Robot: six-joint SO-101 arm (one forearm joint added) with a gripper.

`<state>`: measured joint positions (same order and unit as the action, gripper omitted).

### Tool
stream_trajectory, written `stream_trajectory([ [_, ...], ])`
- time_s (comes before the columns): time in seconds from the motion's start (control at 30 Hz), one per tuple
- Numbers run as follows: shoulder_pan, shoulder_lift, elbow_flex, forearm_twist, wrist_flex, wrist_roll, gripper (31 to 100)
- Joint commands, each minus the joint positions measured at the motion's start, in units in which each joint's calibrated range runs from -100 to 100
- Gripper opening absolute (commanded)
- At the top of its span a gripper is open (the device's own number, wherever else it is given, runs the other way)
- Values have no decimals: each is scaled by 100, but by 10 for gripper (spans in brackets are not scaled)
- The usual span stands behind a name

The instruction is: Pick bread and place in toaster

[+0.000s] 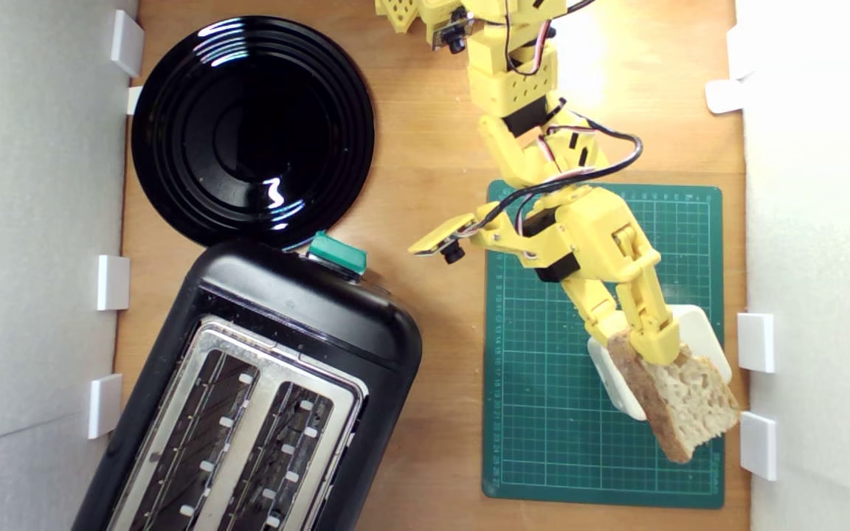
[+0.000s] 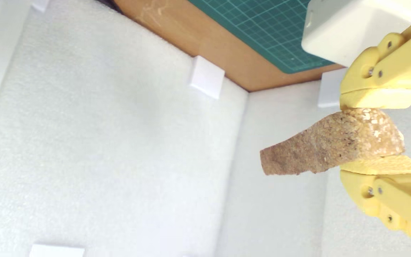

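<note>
Gripper: the yellow gripper is clenched on the bread, one finger on each flat face of the slice; in the wrist view the two fingertips press the crusted end from opposite sides.
Bread: the bread sticks out from the gripper tips toward 5 o'clock in the exterior view, held by its upper end with the brown crust along its edge at the exterior view's left and the pale holey crumb facing up. In the wrist view only the crust edge shows, tapering away from the fingers.
Bread's place: over the 4 o'clock part of the scene, above the white block and the right-hand part of the cutting mat, close to the foam wall at the exterior view's right. It does not touch the block.
White block: the white rounded block lies on the mat, partly hidden under the bread and the gripper.
Cutting mat: the green gridded mat lies on the wooden worktop at about 4 o'clock.
Toaster: the black toaster sits at 7 o'clock, well apart from the bread, its silver top plate and two slots facing up, the teal lever knob at its upper end.
Plate: the round black plate lies at 10 o'clock, its rim just beside the toaster's knob end.
</note>
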<state>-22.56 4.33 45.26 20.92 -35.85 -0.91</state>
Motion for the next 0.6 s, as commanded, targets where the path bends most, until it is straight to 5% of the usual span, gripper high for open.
stream_trajectory([
  [0.0,-32,-1148,-118,-53,522,-22,611],
  [0.33,169,-3336,-191,38,2185,36,611],
  [0.57,500,-4143,-863,-515,3491,920,611],
])
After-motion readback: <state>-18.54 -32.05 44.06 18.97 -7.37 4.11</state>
